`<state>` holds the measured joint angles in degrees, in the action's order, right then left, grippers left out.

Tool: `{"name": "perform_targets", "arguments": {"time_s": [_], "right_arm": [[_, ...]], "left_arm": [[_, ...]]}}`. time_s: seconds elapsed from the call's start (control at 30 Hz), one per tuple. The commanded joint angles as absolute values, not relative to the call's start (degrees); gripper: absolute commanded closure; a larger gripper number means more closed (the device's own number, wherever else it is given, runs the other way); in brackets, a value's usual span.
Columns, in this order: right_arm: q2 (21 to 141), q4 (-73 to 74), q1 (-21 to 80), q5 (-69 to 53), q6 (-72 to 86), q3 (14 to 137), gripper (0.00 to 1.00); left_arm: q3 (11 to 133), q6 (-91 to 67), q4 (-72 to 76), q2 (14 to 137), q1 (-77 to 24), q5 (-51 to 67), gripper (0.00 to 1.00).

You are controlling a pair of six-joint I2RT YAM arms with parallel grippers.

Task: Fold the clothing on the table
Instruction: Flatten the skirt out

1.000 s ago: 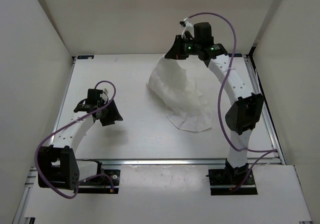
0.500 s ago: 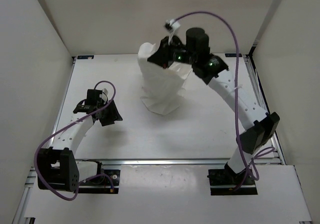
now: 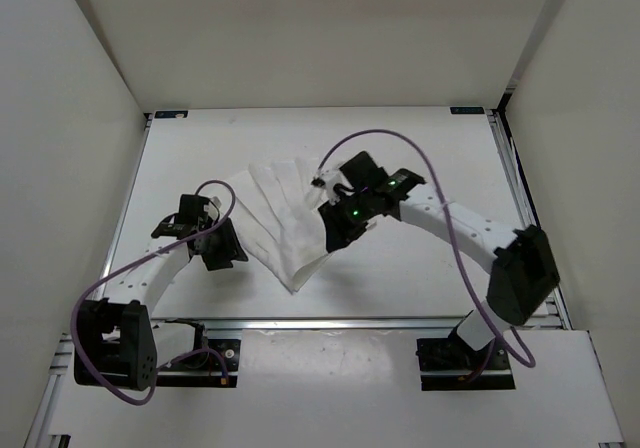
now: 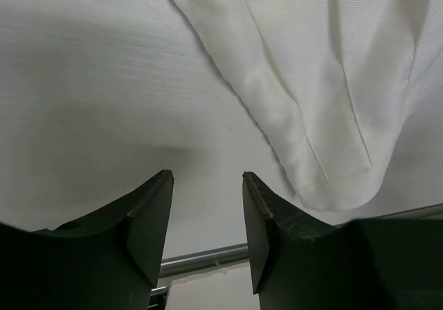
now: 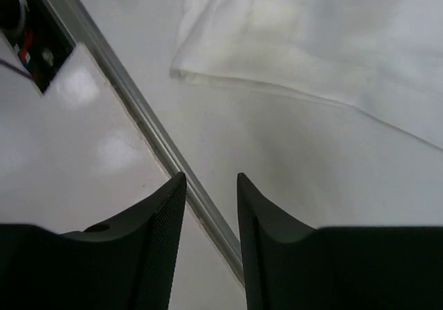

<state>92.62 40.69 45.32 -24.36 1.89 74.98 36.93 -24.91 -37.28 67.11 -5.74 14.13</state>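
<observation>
The white clothing (image 3: 280,218) lies flat and creased on the table (image 3: 440,148), left of centre, its near corner pointing at the front rail. My right gripper (image 3: 338,232) hovers at its right edge, open and empty; in the right wrist view the clothing (image 5: 311,33) lies beyond the fingertips (image 5: 211,180), apart from them. My left gripper (image 3: 224,250) stands just left of the cloth, open and empty. The left wrist view shows a hemmed corner of the clothing (image 4: 311,81) up and to the right of that gripper (image 4: 206,178).
The silver front rail (image 5: 138,109) runs close below the right gripper, and it also shows under the left jaws (image 4: 201,258). White walls enclose the table on three sides. Purple cables loop off both arms.
The right arm swung the lifted clothing from the back right down toward the front, laid it over and opened its jaws. The left arm barely moved.
</observation>
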Motion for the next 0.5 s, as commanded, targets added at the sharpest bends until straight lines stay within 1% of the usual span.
{"name": "perform_targets", "arguments": {"time_s": [0.0, 0.03, 0.13, 0.23, 0.33, 0.47], "right_arm": [[82.45, 37.89, 37.04, -19.25, 4.83, 75.68, 0.58], [81.05, 36.05, 33.52, -18.55, 7.27, 74.89, 0.56], [80.77, 31.39, 24.65, -18.72, 10.72, 72.52, 0.56], [83.22, 29.1, 18.92, -17.06, 11.77, 73.03, 0.56], [85.33, 28.13, 16.53, -16.7, 11.95, 76.11, 0.56], [87.62, 28.12, 16.26, -16.0, 11.34, 79.27, 0.57]], "left_arm": [[35.69, -29.16, -35.52, 64.07, -5.63, 17.66, 0.45], [34.81, -30.14, -34.72, 63.12, -5.71, 18.45, 0.45], [31.65, -36.99, -31.74, 62.4, -6.15, 21.43, 0.47], [28.31, -44.11, -27.08, 63.8, -6.94, 22.32, 0.49], [25.41, -52.27, -20.5, 66.17, -7.12, 22.94, 0.5], [25.23, -57.3, -16.18, 69.34, -8.0, 19.61, 0.5]]}}
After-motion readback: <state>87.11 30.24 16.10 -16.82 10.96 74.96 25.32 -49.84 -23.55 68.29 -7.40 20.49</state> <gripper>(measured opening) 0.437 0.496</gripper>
